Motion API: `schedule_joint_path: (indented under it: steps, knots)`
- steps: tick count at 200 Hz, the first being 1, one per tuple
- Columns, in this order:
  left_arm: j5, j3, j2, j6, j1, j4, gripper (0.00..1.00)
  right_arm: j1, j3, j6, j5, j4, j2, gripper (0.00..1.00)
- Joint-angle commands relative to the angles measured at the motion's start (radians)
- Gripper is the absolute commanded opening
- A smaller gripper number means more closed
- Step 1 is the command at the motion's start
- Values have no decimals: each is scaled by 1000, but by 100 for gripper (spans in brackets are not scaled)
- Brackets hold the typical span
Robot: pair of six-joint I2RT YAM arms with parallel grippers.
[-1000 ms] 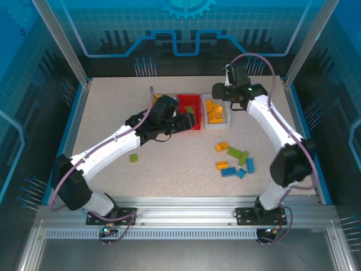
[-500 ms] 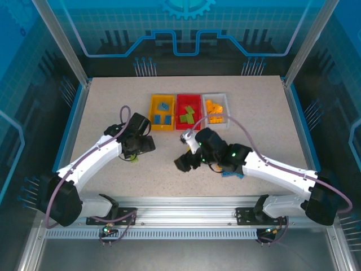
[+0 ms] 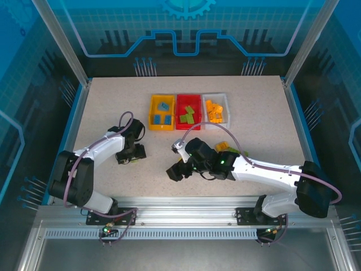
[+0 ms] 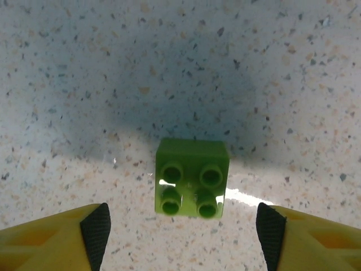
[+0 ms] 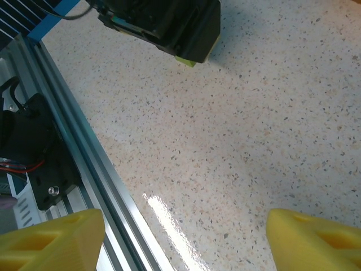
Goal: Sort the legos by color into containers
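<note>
Containers, three, in a row at the far middle of the table (image 3: 101, 107): yellow bin (image 3: 151, 113), red bin (image 3: 179, 112), white bin (image 3: 226, 108), side walls touching. Blue bricks (image 3: 163, 105), three, in the yellow bin. Green bricks (image 3: 190, 109), three, in the red bin. Orange bricks (image 3: 213, 110), a heap in the white bin, number not countable. Single green brick (image 4: 192, 178), four studs, flat on the table left of centre, lying between the fingers (image 4: 96, 226) of the left gripper (image 3: 128, 155); jaws spread, neither pad touching it. Right gripper (image 3: 175, 171), well above bare table some way back from the front rail (image 5: 62, 113), jaws wide apart, nothing between them. Loose bricks (image 3: 223, 147), yellow and green, partly hidden behind the right arm, number not countable. Changes: a second ago the left gripper was at the red bin and the right gripper above the white bin; both have since come down to the near half of the table, and the right arm now covers most of the loose cluster
</note>
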State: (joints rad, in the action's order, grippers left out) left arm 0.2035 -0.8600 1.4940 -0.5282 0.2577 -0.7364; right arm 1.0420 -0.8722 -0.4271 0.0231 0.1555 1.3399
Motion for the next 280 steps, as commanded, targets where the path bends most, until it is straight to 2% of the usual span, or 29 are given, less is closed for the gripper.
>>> schedule_joint_path:
  steps: [1,48,94,125,163,186,217,250,280]
  knots:
    - [-27,30,22,20,-20,62,67,12,-37,-18,-11,-28,11,76]
    - [-47,44,66,9,-21,105,48,11,-37,-30,-14,-25,18,76]
    - [-67,53,32,2,-18,126,28,7,-33,-34,-43,-21,3,74]
    - [-82,-6,-23,-21,32,89,26,-47,-13,-57,-96,-7,-80,72]
    - [-65,-265,6,-41,188,17,26,-254,74,-146,-174,-61,-282,70]
    - [-91,-435,84,-39,236,25,26,-377,90,-181,-208,-104,-332,71]
    - [-145,-678,247,-4,263,45,27,-520,44,-216,-170,-85,-294,71]
    - [-165,-931,477,31,269,57,27,-586,5,-218,-136,-86,-236,71]
    - [-153,-1177,681,61,268,32,27,-628,-33,-220,-56,-128,-159,71]
